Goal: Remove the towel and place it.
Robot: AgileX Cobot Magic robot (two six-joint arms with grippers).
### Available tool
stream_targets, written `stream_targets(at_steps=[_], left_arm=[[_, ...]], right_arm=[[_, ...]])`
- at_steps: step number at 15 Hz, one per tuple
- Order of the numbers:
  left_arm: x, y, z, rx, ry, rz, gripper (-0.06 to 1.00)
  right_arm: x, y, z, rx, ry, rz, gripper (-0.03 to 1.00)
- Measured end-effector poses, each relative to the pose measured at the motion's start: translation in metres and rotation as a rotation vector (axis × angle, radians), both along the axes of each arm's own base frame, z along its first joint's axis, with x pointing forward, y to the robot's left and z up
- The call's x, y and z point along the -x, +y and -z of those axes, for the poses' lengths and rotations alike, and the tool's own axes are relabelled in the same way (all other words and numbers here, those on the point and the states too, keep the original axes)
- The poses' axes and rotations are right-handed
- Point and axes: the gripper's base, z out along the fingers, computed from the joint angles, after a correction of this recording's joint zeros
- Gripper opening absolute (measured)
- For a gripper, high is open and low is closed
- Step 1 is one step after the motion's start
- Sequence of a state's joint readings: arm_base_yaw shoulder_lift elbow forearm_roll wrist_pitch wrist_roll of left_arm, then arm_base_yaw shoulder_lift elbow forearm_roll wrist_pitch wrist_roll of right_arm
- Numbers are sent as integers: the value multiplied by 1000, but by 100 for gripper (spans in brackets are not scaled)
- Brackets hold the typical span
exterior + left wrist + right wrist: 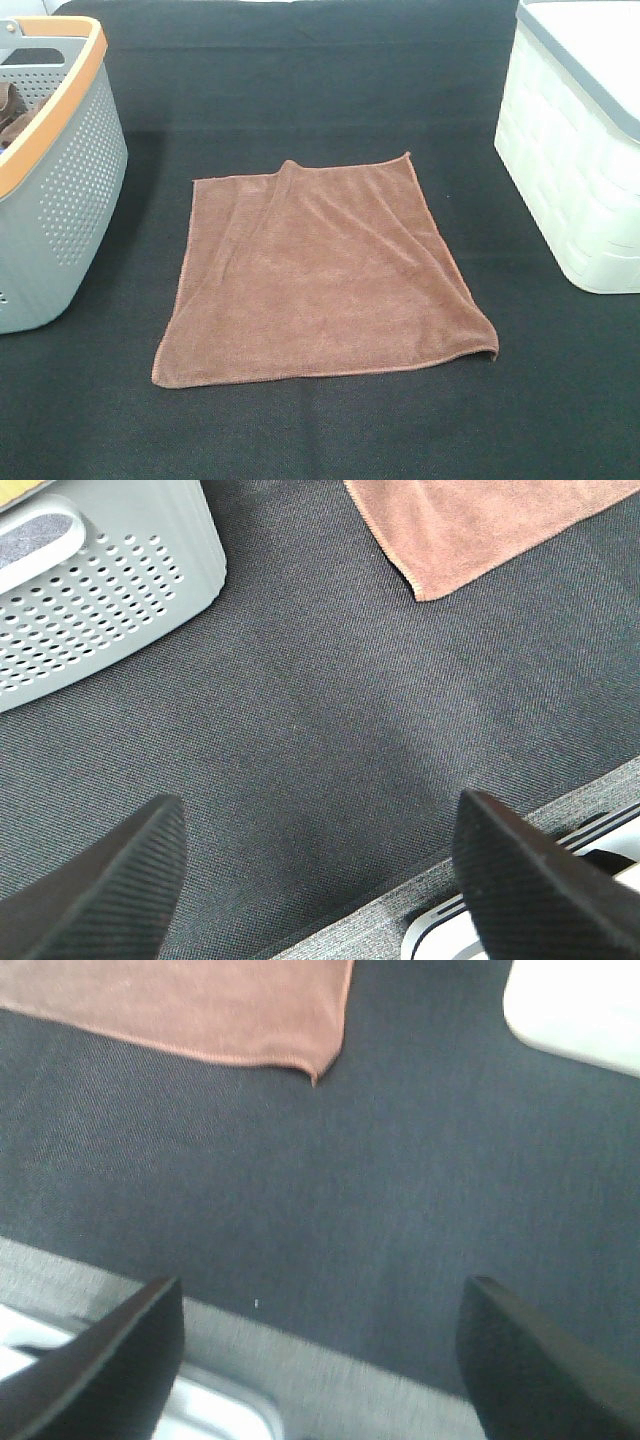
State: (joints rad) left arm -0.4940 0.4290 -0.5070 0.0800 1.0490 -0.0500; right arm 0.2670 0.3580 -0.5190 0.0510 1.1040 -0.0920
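Observation:
The towel (320,275) is a reddish-brown square cloth lying spread flat on the black table cover, midway between the two baskets, with a small ridge near its far edge. One corner of it shows in the left wrist view (470,525) and another in the right wrist view (200,1005). Neither arm shows in the exterior high view. My left gripper (320,880) is open and empty over the bare cover near the table's front edge. My right gripper (320,1360) is open and empty likewise, short of the towel.
A grey perforated basket (55,190) with an orange rim stands at the left, with a bunched brown cloth (15,110) inside; it also shows in the left wrist view (100,600). A white basket (580,150) with a grey rim stands at the right.

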Motion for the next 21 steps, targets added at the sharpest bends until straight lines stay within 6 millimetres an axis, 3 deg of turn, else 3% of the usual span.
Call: stream_targets(at_steps=[6,21], left_arm=[[1,-2,0,-1,2,44,71],[3,-6,3,-2,13,104,71]], right_arm=[[8,4,-2,-24,-77,-101,72],[8,5,-2,-28,-86,-109,72]])
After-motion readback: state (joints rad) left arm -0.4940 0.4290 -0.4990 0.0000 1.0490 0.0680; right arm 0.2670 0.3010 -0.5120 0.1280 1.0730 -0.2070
